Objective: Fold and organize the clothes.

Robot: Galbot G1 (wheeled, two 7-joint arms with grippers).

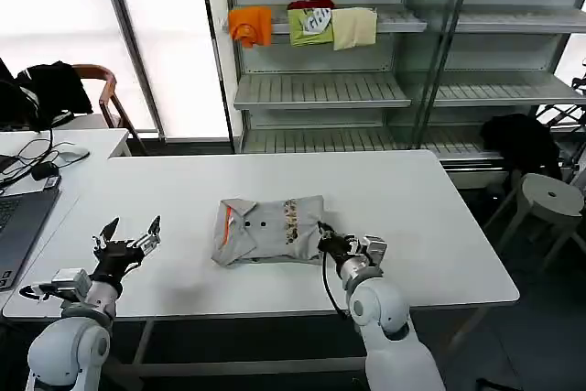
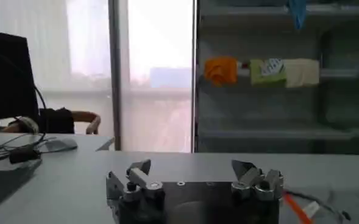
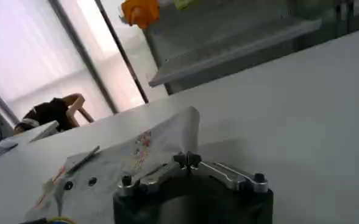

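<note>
The right gripper (image 1: 322, 229) sits low on the white table (image 1: 430, 226), right at the near right edge of the folded light grey shirt (image 1: 265, 229). Its fingers are drawn together, tips meeting, and they touch the shirt's edge; whether any cloth is pinched between them cannot be told. In the right wrist view the closed fingertips (image 3: 188, 160) meet just in front of the shirt (image 3: 124, 161), whose nearest corner lifts slightly off the table (image 3: 301, 109).

The shirt lies folded into a compact rectangle just to the left of the right gripper, flat on the table's middle. Its collar, with an orange inner strip, is at the end farthest from that gripper, two dark buttons sit near the collar, and the multicoloured chest print runs across the end closest to the claw.

The left gripper (image 1: 130, 231) hovers above the table well to the left of the shirt, apart from it, with its two fingers spread wide and nothing between them. The left wrist view shows those fingers (image 2: 139, 172) parted over bare tabletop (image 2: 63, 182).

Beyond the left gripper, at the table's far left, sits a laptop (image 1: 16, 226) with cables. Behind the table, well beyond both grippers, a shelf unit (image 1: 320, 89) carries orange (image 1: 250, 23), green (image 1: 309, 25) and cream (image 1: 353, 27) folded garments
</note>
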